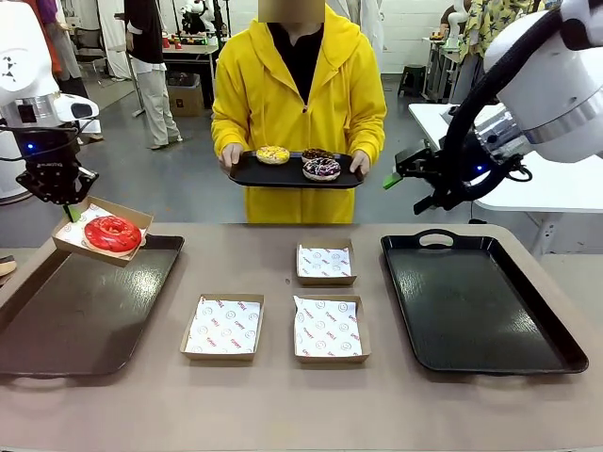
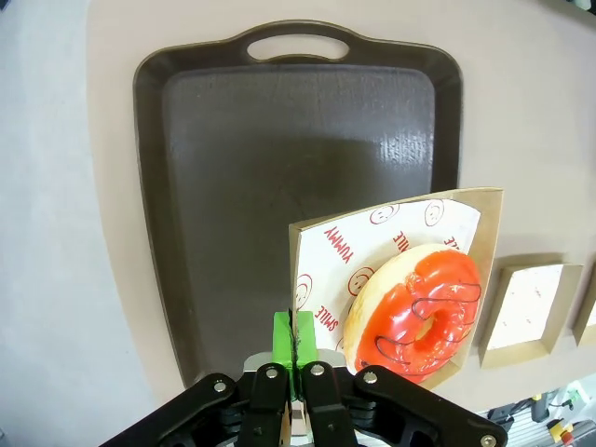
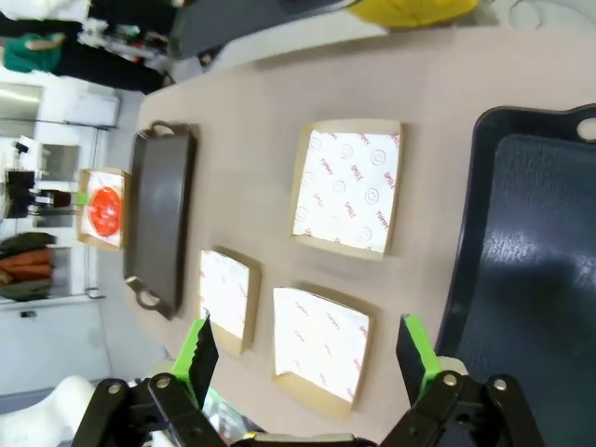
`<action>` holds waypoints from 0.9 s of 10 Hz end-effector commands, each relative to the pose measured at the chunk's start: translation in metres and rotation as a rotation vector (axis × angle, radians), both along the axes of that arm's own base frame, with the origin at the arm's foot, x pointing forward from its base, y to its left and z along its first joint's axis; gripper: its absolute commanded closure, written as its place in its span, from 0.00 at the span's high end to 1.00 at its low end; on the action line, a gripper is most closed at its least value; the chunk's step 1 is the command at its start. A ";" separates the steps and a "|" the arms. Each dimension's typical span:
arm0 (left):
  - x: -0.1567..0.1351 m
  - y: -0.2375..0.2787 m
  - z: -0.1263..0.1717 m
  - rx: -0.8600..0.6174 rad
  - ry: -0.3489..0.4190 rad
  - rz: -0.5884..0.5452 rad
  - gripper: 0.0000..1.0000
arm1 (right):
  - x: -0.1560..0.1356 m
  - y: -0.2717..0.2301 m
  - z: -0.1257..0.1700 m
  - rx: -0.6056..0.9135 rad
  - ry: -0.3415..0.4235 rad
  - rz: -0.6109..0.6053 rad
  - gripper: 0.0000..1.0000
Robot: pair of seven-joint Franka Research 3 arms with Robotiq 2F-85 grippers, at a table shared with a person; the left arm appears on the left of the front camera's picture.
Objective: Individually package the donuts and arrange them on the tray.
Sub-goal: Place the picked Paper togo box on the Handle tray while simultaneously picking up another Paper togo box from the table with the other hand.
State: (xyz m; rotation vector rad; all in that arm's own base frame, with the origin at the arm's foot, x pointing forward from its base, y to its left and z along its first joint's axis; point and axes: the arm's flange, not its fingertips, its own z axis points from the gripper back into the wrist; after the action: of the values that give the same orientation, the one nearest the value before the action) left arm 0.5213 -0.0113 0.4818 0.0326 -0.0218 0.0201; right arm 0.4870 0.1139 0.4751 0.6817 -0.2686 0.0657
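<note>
Nearest you on the bench [image 1: 283, 414] sit two shallow paper-lined boxes side by side, the near-left box [image 1: 223, 327] and the near-right box [image 1: 328, 328], both without a donut. A brown tray [image 1: 57, 330] lies to their left and a black tray [image 1: 476, 301] to their right, neither carrying anything on its floor. Just behind the pair, between the trays, stands the far box [image 1: 326, 263], also holding only its printed paper.

At the far left corner of the brown tray, your left end effector [image 1: 68, 207] is pinched narrow on the rim of a fourth box, the held box [image 1: 132, 218], which tilts over that corner. The red donut [image 1: 112, 234] lies inside it. From the left wrist you see the green pads clamped on the box edge with the donut just beside them.

Your right end effector [image 1: 396, 176] hangs above the far side of the bench near the black tray, its fingers spread wide and holding nothing.

Across the bench a person [image 1: 300, 94] in a yellow coat holds a small dark tray [image 1: 283, 176] with both hands. On it lie the yellow donut [image 1: 273, 153], the purple-swirled donut [image 1: 322, 169] and the chocolate donut [image 1: 317, 153].
</note>
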 end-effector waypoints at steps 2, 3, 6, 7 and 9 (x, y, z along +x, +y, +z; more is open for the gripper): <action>0.019 0.027 -0.028 0.024 0.011 -0.009 0.01 | 0.048 0.046 0.003 -0.198 0.057 -0.017 1.00; 0.025 0.031 -0.041 0.037 0.021 -0.005 0.01 | 0.061 0.058 -0.005 -0.240 0.072 -0.032 1.00; 0.033 0.043 -0.071 0.034 0.042 0.015 0.01 | 0.085 0.094 -0.038 -0.378 0.084 -0.058 1.00; 0.034 0.045 -0.076 0.017 0.064 0.017 0.01 | 0.092 0.104 -0.050 -0.425 0.087 -0.065 1.00; 0.029 0.036 -0.073 0.024 0.052 0.021 0.01 | 0.106 0.126 -0.072 -0.501 0.099 -0.076 1.00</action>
State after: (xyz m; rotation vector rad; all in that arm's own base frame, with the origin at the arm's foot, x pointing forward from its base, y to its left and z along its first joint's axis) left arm 0.5513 0.0263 0.4015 0.0571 0.0426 0.0431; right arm 0.5780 0.2240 0.4052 0.2256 -0.1713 0.0514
